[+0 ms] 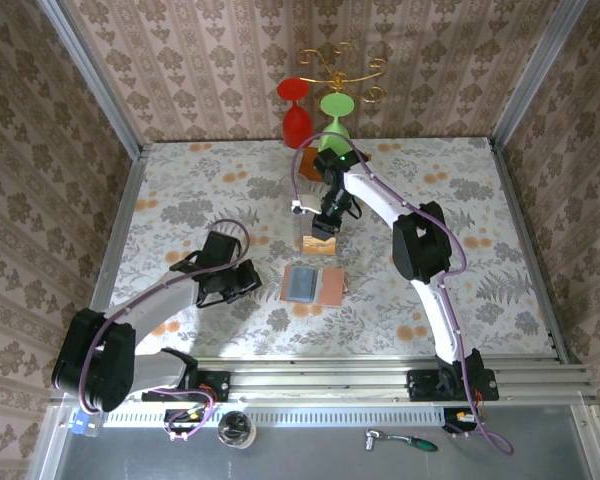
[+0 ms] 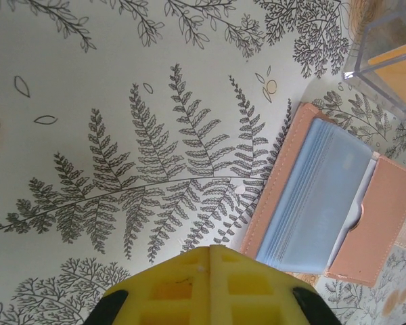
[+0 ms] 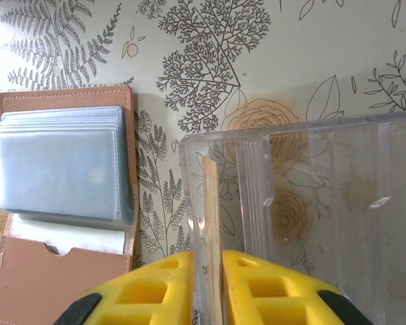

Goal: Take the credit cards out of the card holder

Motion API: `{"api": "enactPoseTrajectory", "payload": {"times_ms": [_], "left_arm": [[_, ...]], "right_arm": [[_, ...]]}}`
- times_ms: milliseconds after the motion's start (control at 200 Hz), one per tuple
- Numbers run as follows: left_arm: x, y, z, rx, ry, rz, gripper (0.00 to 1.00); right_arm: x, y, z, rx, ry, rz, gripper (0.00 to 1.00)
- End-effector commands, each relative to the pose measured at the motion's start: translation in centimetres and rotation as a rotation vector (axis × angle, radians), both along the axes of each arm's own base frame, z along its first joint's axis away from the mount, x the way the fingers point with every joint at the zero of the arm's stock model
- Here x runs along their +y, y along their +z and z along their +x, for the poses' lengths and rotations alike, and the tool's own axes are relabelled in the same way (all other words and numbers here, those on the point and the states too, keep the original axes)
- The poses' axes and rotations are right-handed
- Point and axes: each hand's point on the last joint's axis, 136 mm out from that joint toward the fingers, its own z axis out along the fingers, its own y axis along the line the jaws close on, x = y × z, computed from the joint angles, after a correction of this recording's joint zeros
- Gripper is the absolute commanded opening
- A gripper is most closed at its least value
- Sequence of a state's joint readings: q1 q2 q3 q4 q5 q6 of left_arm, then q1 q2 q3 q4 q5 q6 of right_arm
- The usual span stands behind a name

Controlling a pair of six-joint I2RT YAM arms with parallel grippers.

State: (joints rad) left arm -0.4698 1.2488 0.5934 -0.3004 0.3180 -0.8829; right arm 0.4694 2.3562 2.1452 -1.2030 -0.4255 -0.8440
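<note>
One card holder (image 3: pixel 61 169), open flat

Bright, even overhead light in all three views, with soft short shadows on the table (image 1: pixel 180 200) — mild washout in the right wrist view's upper-left corner and faint glare on the clear plastic rack (image 3: pixel 311 176) — right gripper (image 3: pixel 208 261) slightly soft at frame bottom, everything else sharp.
</note>
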Motion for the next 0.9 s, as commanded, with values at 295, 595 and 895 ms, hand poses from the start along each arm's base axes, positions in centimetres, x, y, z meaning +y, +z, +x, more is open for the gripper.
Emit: {"api": "enactPoseTrajectory", "payload": {"times_ms": [295, 595, 895], "left_arm": [[-2.4, 0.4, 1.3, -0.019, -0.052, -0.033, 0.06], [-5.6, 0.2, 2.0, -0.022, -0.134, -0.031, 0.05], [-7.3, -1.2, 1.7, 0.027, -0.182, -0.041, 0.03]], "right_arm": [[-0.4, 6.0, 1.2, -0.229, -0.221, 0.078, 0.08], [-1.1, 5.7, -1.6, -0.176, -0.521, 0.196, 0.04], [0.0, 4.1, -6.3, -0.06, -0.666, 0.272, 0.05]]}}
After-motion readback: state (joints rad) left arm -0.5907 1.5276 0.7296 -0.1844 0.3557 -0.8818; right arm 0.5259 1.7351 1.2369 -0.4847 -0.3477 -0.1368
